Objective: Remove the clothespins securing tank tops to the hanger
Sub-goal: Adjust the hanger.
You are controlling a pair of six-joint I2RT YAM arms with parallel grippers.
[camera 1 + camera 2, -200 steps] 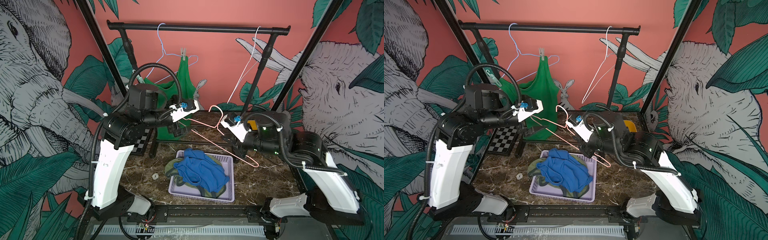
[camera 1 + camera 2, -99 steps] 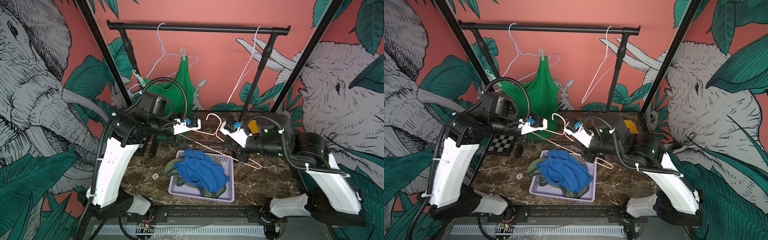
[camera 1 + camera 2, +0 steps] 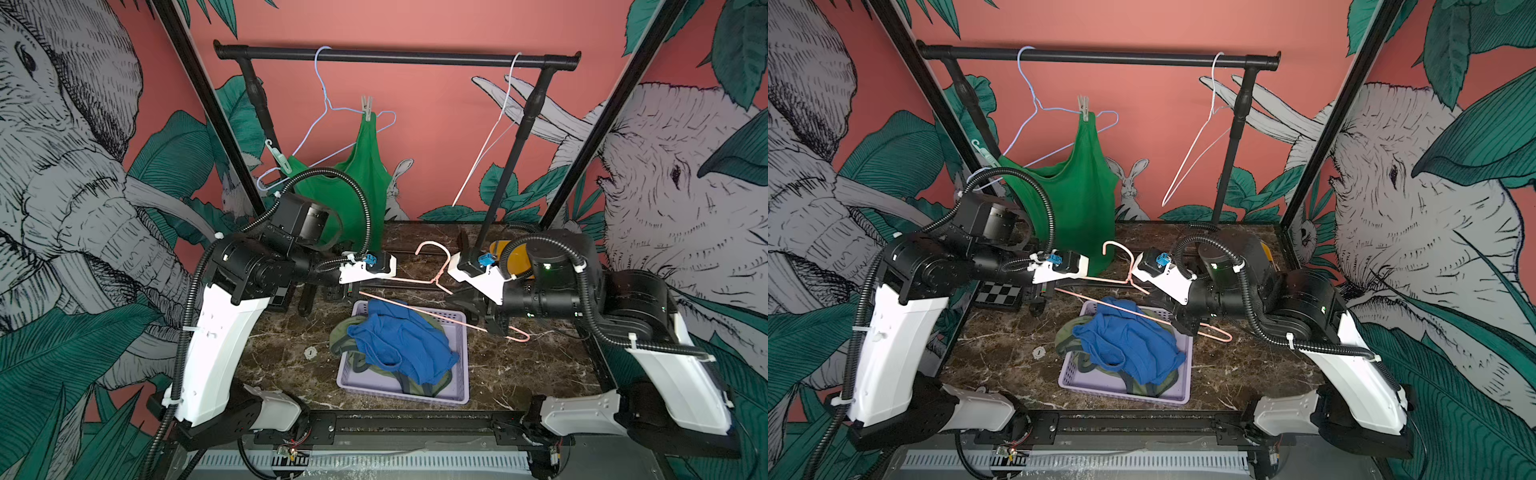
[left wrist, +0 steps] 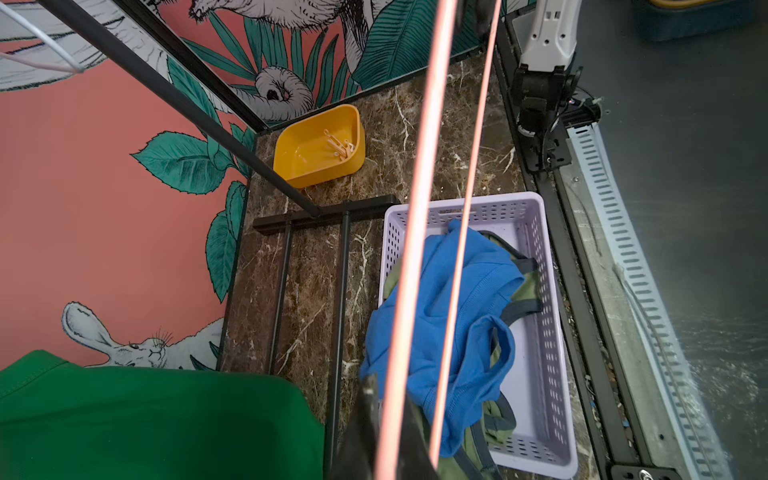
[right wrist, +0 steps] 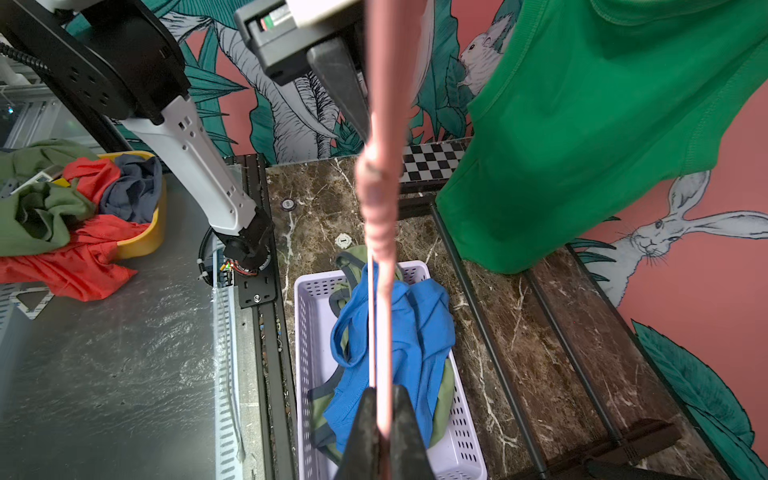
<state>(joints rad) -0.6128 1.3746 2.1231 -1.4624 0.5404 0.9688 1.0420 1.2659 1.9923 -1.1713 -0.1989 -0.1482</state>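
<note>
A soft bright green fabric tank top (image 3: pixel 361 187) hangs limp on a pale blue wire hanger (image 3: pixel 326 99). The left pincer (image 4: pixel 388 395) and right pincer (image 5: pixel 383 392) each clamp a stiff pink wire hanger (image 3: pixel 415 309). A light, springy grey-beige plastic clothespin (image 3: pixel 367 108) and a mint-green plastic clothespin (image 3: pixel 279 158), 2 in all, pin the top; squeeze their tails.

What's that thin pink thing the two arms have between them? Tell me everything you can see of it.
It is a pink hanger, thin as wire, with nothing hung or clipped on it. It has a curved hook, a twisted neck and a slim triangular frame. It lies roughly level in the air above the lilac basket, with the hook toward the back wall. The left gripper is shut on one end, and the right gripper closes on the other. It appears clear of the clothes below.
</note>
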